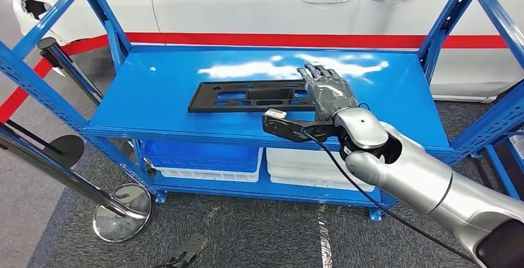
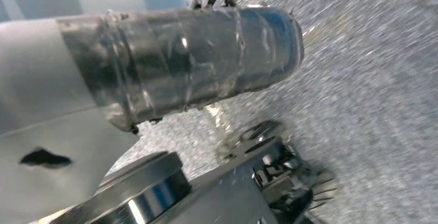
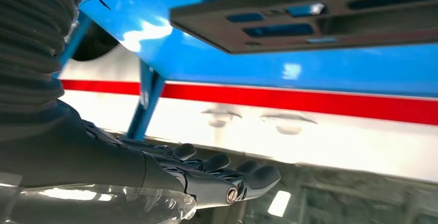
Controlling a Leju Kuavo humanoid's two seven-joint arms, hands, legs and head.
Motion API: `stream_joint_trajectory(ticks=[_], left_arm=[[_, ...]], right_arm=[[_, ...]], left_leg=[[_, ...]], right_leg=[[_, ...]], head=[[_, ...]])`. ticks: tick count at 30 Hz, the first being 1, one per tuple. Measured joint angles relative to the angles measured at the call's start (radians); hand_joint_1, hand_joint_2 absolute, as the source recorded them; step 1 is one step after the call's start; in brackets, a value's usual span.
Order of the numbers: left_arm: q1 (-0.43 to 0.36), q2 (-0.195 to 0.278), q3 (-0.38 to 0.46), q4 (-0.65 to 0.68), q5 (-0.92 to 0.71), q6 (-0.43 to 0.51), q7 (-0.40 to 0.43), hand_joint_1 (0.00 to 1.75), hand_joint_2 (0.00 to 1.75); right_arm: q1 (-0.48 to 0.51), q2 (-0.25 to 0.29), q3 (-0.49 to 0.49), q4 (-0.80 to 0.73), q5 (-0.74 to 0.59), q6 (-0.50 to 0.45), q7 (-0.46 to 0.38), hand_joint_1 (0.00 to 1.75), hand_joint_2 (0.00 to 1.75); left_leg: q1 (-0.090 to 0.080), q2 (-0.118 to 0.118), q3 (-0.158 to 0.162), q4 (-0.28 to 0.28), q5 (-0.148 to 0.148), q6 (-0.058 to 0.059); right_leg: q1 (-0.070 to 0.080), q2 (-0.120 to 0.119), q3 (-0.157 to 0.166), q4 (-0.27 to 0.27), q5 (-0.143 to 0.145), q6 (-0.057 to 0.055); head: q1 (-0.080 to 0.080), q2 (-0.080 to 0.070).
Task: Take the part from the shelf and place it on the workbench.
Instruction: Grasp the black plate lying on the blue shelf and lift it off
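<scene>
A flat black plastic part (image 1: 247, 95) with several cut-outs lies on the top board of the blue shelf (image 1: 160, 83). My right hand (image 1: 327, 89) reaches in flat, fingers stretched out, over the part's right end. In the right wrist view the part (image 3: 330, 17) and my right hand (image 3: 217, 177) stand apart with a clear gap, and the hand holds nothing. In the blurred left wrist view my left hand (image 2: 206, 53) hangs over grey carpet, its taped thumb stretched out and nothing in it.
Blue uprights (image 1: 445, 27) frame the shelf at both ends. A blue bin (image 1: 204, 157) and a white bin (image 1: 303, 166) sit on the lower board. A white car (image 1: 247, 2) stands behind. Black posts with a round metal base (image 1: 122, 212) stand at the left.
</scene>
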Motion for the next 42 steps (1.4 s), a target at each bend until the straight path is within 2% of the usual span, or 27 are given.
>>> stream_joint_trajectory(ticks=[1,2,4,8,10,12,13,14,17,18,19,21,22,23,25,27,28,29,32,33,34,35,36,37,39,40,42], left_arm=[[-0.004,0.000,-0.001,0.000,-0.001,0.000,0.001,0.00,0.00],[-0.006,0.000,-0.002,0.000,-0.001,0.001,0.001,0.00,0.00],[-0.007,0.000,-0.003,0.000,-0.002,0.001,0.002,0.00,0.00],[-0.007,0.000,-0.004,0.000,-0.002,0.001,0.002,0.00,0.00],[-0.007,0.000,-0.004,0.000,-0.002,0.001,0.002,0.00,0.00],[-0.009,0.001,-0.010,0.000,-0.007,0.004,-0.002,0.00,0.00],[-0.013,0.002,-0.014,0.000,-0.011,0.006,-0.005,0.00,0.00],[-0.021,0.003,-0.018,0.000,-0.013,0.005,-0.003,0.00,0.00],[-0.030,0.003,-0.026,-0.002,0.011,-0.013,0.015,0.00,0.00],[-0.025,0.003,-0.026,-0.002,0.020,-0.016,0.015,0.00,0.00],[-0.019,0.003,-0.026,-0.002,0.026,-0.016,0.012,0.00,0.00],[-0.012,0.002,-0.026,-0.001,0.039,-0.015,-0.002,0.00,0.00],[-0.013,0.002,-0.026,-0.001,0.045,-0.015,-0.009,0.00,0.00],[-0.015,0.002,-0.026,-0.001,0.051,-0.015,-0.015,0.00,0.00],[-0.019,0.002,-0.026,-0.002,0.060,-0.012,-0.025,0.00,0.00],[-0.019,0.001,-0.026,-0.002,0.069,-0.009,-0.039,0.00,0.00],[-0.021,0.000,-0.026,-0.002,0.072,-0.009,-0.047,0.00,0.00],[-0.023,0.000,-0.026,-0.002,0.076,-0.008,-0.052,0.00,0.00],[-0.024,-0.005,-0.026,-0.002,0.104,-0.007,-0.036,0.00,0.00],[-0.018,-0.007,-0.025,-0.002,0.116,-0.006,-0.026,0.00,0.00],[-0.009,-0.008,-0.025,-0.002,0.125,-0.004,-0.019,0.00,0.00],[0.002,-0.008,-0.025,-0.002,0.133,-0.003,-0.015,0.00,0.00],[0.012,-0.008,-0.025,-0.001,0.140,-0.003,-0.014,0.00,0.00],[0.020,-0.008,-0.025,-0.001,0.144,-0.003,-0.013,0.00,0.00],[0.028,-0.009,-0.024,-0.001,0.150,-0.004,-0.013,0.00,0.00],[0.032,-0.010,-0.023,0.000,0.152,-0.004,-0.013,0.00,0.00],[0.039,-0.011,-0.023,0.000,0.155,-0.005,-0.012,0.00,0.00]], right_arm=[[0.000,0.004,0.000,-0.002,0.002,0.000,0.000,0.00,1.75],[0.000,0.007,0.000,-0.002,0.003,0.000,0.000,0.00,1.75],[-0.001,0.010,0.000,-0.003,0.004,0.000,0.000,0.00,1.75],[-0.001,0.010,0.000,-0.003,0.004,0.000,0.000,0.00,1.75],[-0.002,0.010,0.000,-0.004,0.004,0.000,0.000,0.00,1.75],[-0.005,0.014,0.000,-0.007,0.008,-0.002,-0.001,0.00,1.75],[-0.008,0.019,0.000,-0.009,0.011,-0.005,-0.002,0.00,1.75],[-0.011,0.028,0.000,-0.010,0.023,-0.006,-0.006,0.00,1.75],[-0.013,0.054,0.001,-0.011,0.064,0.017,-0.018,0.00,1.75],[-0.011,0.056,0.001,-0.011,0.071,0.031,-0.018,0.00,1.75],[-0.012,0.056,0.001,-0.011,0.075,0.042,-0.018,0.00,1.75],[-0.015,0.056,0.001,-0.011,0.080,0.062,-0.025,0.00,1.75],[-0.017,0.057,0.001,-0.010,0.078,0.072,-0.033,0.00,1.75],[-0.016,0.059,0.002,-0.010,0.076,0.084,-0.045,0.00,1.75],[-0.010,0.065,0.006,-0.008,0.071,0.106,-0.069,0.00,1.75],[0.001,0.073,0.012,-0.003,0.071,0.115,-0.087,0.00,1.75],[0.004,0.079,0.014,0.002,0.071,0.115,-0.094,0.00,1.75],[0.007,0.088,0.016,0.009,0.070,0.119,-0.104,0.00,1.75],[0.024,0.122,0.034,0.050,0.041,0.179,-0.143,0.00,1.75],[0.035,0.132,0.045,0.067,0.026,0.203,-0.152,0.00,1.75],[0.044,0.139,0.055,0.082,0.013,0.219,-0.157,0.00,1.75],[0.050,0.144,0.064,0.094,0.002,0.228,-0.159,0.00,1.75],[0.053,0.150,0.072,0.106,-0.010,0.236,-0.160,0.00,1.75],[0.052,0.153,0.078,0.116,-0.021,0.245,-0.159,0.00,1.75],[0.051,0.157,0.088,0.133,-0.041,0.266,-0.157,0.00,1.75],[0.052,0.157,0.093,0.140,-0.050,0.276,-0.156,0.00,1.75],[0.054,0.157,0.104,0.150,-0.061,0.288,-0.156,0.00,1.75]], left_leg=[[0.000,0.000,-0.026,0.030,0.007,0.001],[0.000,0.000,-0.037,0.033,0.026,0.004],[-0.001,0.000,-0.037,0.007,0.062,0.008],[-0.001,0.000,-0.034,-0.002,0.070,0.009],[-0.002,0.000,-0.027,-0.023,0.086,0.011],[-0.008,0.000,0.013,-0.128,0.146,0.027],[-0.013,0.000,0.038,-0.190,0.167,0.036],[-0.015,0.000,0.072,-0.250,0.179,0.048],[-0.009,-0.002,0.137,-0.300,0.145,0.064],[-0.008,-0.003,0.147,-0.297,0.134,0.062],[-0.007,-0.004,0.155,-0.294,0.125,0.060],[-0.005,-0.006,0.171,-0.285,0.103,0.050],[-0.004,-0.006,0.172,-0.279,0.095,0.043],[-0.004,-0.005,0.169,-0.275,0.088,0.036],[-0.005,-0.004,0.163,-0.272,0.081,0.023],[-0.004,-0.002,0.165,-0.268,0.072,0.013],[-0.003,-0.002,0.158,-0.250,0.063,0.008],[-0.001,-0.001,0.138,-0.213,0.049,0.004],[0.002,0.000,0.019,-0.032,-0.006,-0.006],[0.003,0.000,-0.013,-0.001,-0.005,-0.006],[0.002,0.000,-0.027,-0.004,0.015,-0.005],[0.002,0.000,-0.023,-0.045,0.054,-0.001],[0.001,0.000,-0.003,-0.114,0.105,0.006],[-0.002,0.000,0.018,-0.177,0.140,0.012],[-0.010,-0.001,0.047,-0.254,0.168,0.025],[-0.014,-0.001,0.051,-0.259,0.164,0.030],[-0.013,-0.002,0.063,-0.270,0.177,0.039]], right_leg=[[0.002,0.000,0.009,0.000,-0.007,-0.001],[0.004,0.001,0.017,0.000,-0.013,-0.001],[0.006,0.002,0.028,0.000,-0.020,-0.001],[0.006,0.002,0.030,0.000,-0.021,-0.001],[0.007,0.002,0.033,0.000,-0.023,-0.001],[0.009,0.002,0.049,-0.005,-0.034,0.000],[0.010,0.003,0.057,-0.008,-0.037,0.005],[0.011,0.002,0.050,0.015,-0.049,0.014],[0.007,-0.002,-0.078,0.210,-0.102,0.042],[0.005,-0.003,-0.109,0.233,-0.091,0.045],[0.003,-0.003,-0.109,0.202,-0.056,0.047],[-0.001,-0.003,-0.082,0.087,0.031,0.049],[0.001,-0.003,-0.071,0.036,0.048,0.046],[0.003,-0.002,-0.065,0.007,0.059,0.039],[0.009,0.000,-0.065,-0.003,0.046,0.022],[0.007,0.001,-0.057,-0.001,0.044,0.009],[0.005,0.001,-0.051,-0.004,0.041,0.004],[0.003,0.001,-0.044,-0.006,0.038,-0.001],[0.004,0.001,-0.030,-0.007,0.027,-0.008],[0.005,0.002,-0.025,-0.006,0.021,-0.009],[0.006,0.003,-0.019,-0.004,0.015,-0.009],[0.008,0.005,-0.012,-0.003,0.009,-0.009],[0.009,0.006,-0.004,-0.002,0.002,-0.008],[0.010,0.006,0.005,-0.003,-0.003,-0.007],[0.010,0.005,0.016,-0.007,-0.009,-0.001],[0.010,0.004,0.018,-0.011,-0.010,0.004],[0.011,0.004,0.024,-0.018,-0.012,0.017]], head=[[0.000,0.000],[0.000,0.000],[0.000,0.000],[0.000,0.000],[0.000,0.000],[0.002,0.000],[0.002,0.000],[0.004,0.000],[0.007,0.000],[0.007,0.000],[0.007,0.000],[0.008,0.000],[0.009,0.000],[0.011,0.000],[0.010,0.000],[0.007,0.000],[0.006,0.000],[0.004,0.000],[0.000,0.000],[0.001,0.000],[0.000,0.000],[0.000,0.000],[0.000,0.000],[0.001,0.000],[0.002,0.000],[0.003,0.000],[0.002,0.000]])
